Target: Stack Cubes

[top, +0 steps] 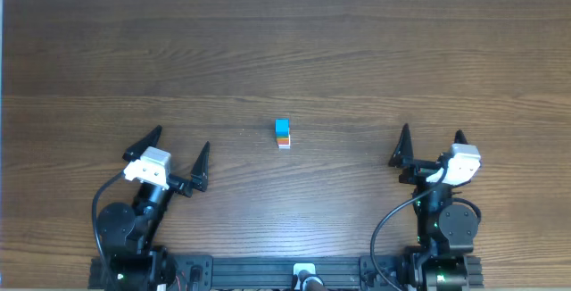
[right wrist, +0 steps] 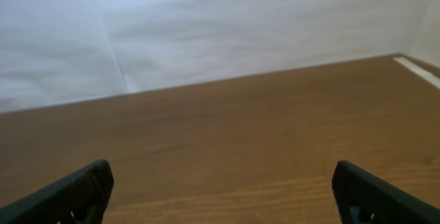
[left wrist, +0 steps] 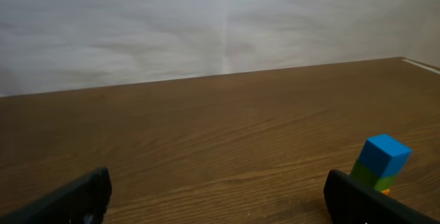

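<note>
Wide open and empty are my left pincer (top: 181, 139) and right pincer (top: 432, 132). Between them stands the cube tower (top: 283, 133), blue on top.

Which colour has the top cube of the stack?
The top cube is blue; clearest in left wrist view.

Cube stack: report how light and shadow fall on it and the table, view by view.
Top view: the cube stack throws no hard shadow, and the table is evenly lit, without glare. Left wrist view: the blue cube has a top face brighter than its sides. Right wrist view: the wall is softly lit; no hard shadows on the table.
</note>
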